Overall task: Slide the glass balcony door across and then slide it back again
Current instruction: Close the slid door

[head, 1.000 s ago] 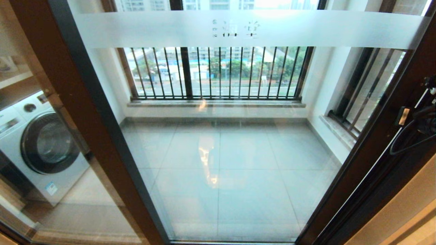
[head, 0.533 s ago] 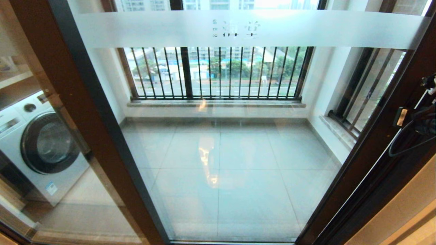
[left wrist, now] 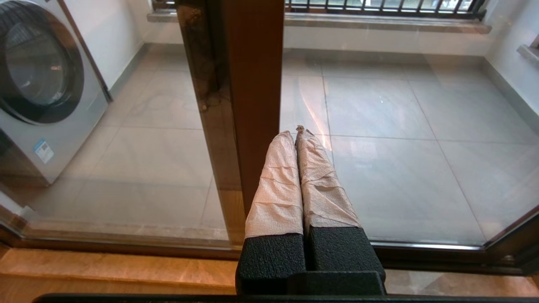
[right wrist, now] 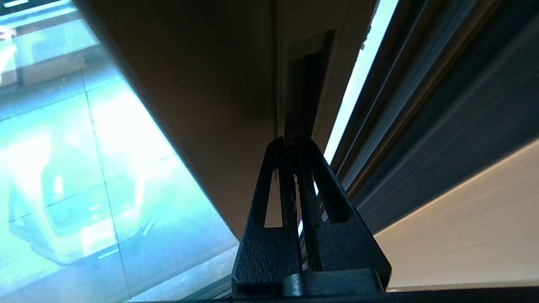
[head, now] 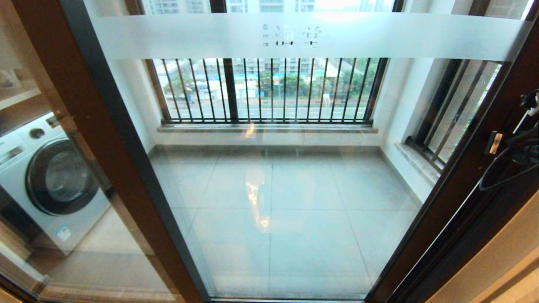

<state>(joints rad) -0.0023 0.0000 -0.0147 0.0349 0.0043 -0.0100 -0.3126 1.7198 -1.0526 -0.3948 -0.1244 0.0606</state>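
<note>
The glass balcony door point(head: 273, 189) fills the head view, clear glass in a dark brown frame under a frosted band point(head: 294, 35) with characters. My right arm point(head: 524, 151) is at the door's right stile point(head: 459, 185). In the right wrist view my right gripper point(right wrist: 291, 141) is shut, its black tips at the lower end of the black handle slot point(right wrist: 307, 75); a bright strip shows beside that stile. My left gripper point(left wrist: 296, 131) is shut too. Its tape-wrapped fingers point(left wrist: 278, 185) lie low before the glass, beside the left stile point(left wrist: 252, 84). I cannot tell whether they touch it.
A white washing machine point(head: 46, 176) stands behind the neighbouring glass panel on the left. Black-barred windows point(head: 269, 90) close the balcony's far and right sides. A wooden threshold point(left wrist: 105, 269) runs under the door track. A beige wall point(head: 497, 261) is at the lower right.
The right arm's parts at the head view's right edge have shifted slightly left. The door shows no clear movement.
</note>
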